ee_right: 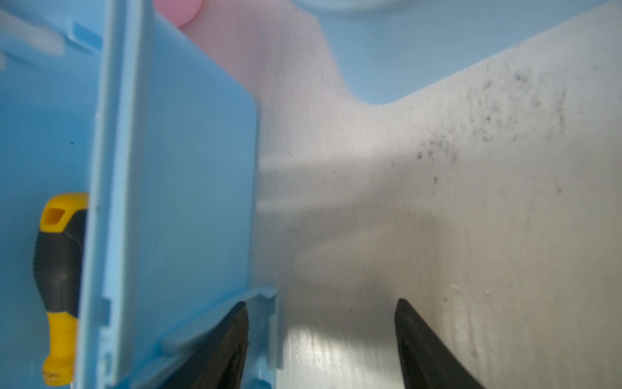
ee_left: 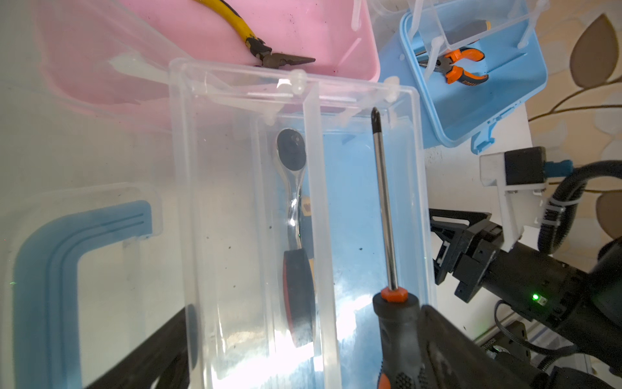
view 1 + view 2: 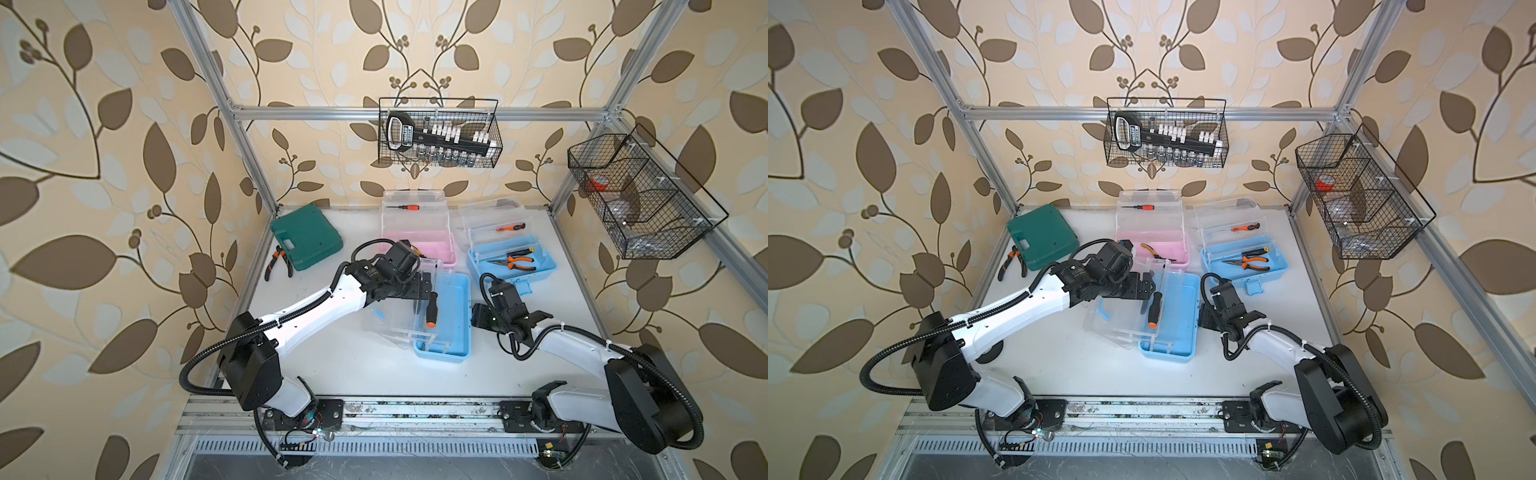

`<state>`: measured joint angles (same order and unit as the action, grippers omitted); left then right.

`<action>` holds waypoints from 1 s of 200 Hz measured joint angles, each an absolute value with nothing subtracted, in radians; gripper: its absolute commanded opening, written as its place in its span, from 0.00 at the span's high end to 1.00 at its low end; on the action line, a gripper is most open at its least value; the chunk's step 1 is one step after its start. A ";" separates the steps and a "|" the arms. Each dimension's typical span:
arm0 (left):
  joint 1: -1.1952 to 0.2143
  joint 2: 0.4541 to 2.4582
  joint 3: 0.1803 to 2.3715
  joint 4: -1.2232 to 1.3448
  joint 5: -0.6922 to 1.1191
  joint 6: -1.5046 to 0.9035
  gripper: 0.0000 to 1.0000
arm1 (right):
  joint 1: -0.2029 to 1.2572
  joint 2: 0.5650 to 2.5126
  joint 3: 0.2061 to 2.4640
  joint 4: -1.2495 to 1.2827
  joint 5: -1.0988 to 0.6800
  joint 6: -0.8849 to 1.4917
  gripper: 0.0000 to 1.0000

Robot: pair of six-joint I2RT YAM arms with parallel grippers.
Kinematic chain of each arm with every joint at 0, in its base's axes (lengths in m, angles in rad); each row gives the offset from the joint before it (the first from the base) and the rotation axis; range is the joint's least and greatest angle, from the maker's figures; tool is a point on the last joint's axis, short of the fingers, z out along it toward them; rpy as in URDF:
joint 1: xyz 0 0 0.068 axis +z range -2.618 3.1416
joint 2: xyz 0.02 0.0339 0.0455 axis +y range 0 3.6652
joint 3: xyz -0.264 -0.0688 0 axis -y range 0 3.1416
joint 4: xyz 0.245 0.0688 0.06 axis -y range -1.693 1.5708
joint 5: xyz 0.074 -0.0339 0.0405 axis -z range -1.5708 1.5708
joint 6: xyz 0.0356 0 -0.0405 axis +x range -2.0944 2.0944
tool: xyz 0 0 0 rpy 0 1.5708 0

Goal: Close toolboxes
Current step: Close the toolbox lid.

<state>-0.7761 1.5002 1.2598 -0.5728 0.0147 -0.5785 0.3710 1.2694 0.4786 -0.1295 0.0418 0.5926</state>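
You are working the near light-blue toolbox (image 3: 455, 320), mid-way across the desk (image 3: 353, 374), 1 of 3 lying open. Your left pincer (image 3: 430, 289) is hanging wide over its clear lid (image 3: 386, 320). Your right pincer (image 1: 319, 336) is gaping, empty, at the latch (image 1: 266, 323). Likely light, slippery plastic: take the lid's edge.

Arms extended, left tool (image 2: 306, 320) gapes wide, right tool (image 1: 321, 303) partly parted.

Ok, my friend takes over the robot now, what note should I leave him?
Left gripper: open, above the near blue toolbox, whose lid lies open.
Right gripper: open, one finger by that box's latch.
Pink toolbox and far blue toolbox: at the back, lids up.
Done: nothing closed yet.
Left: shut all three lids.
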 measured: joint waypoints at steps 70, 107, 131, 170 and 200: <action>-0.786 1.551 1.321 -0.609 -0.020 -0.571 0.01 | 0.411 1.339 0.511 -0.097 0.031 0.613 0.47; -0.786 1.551 1.322 -0.635 -0.062 -0.567 0.01 | 0.458 1.411 0.551 -0.051 0.044 0.627 0.49; -0.786 1.552 1.323 -0.662 -0.093 -0.560 0.01 | 0.474 1.460 0.591 -0.037 0.044 0.628 0.48; -0.786 1.552 1.322 -0.677 -0.125 -0.558 0.01 | 0.480 1.483 0.618 -0.049 0.054 0.624 0.47; -0.786 1.552 1.322 -0.677 -0.134 -0.558 0.01 | 0.481 1.482 0.627 -0.071 0.066 0.621 0.47</action>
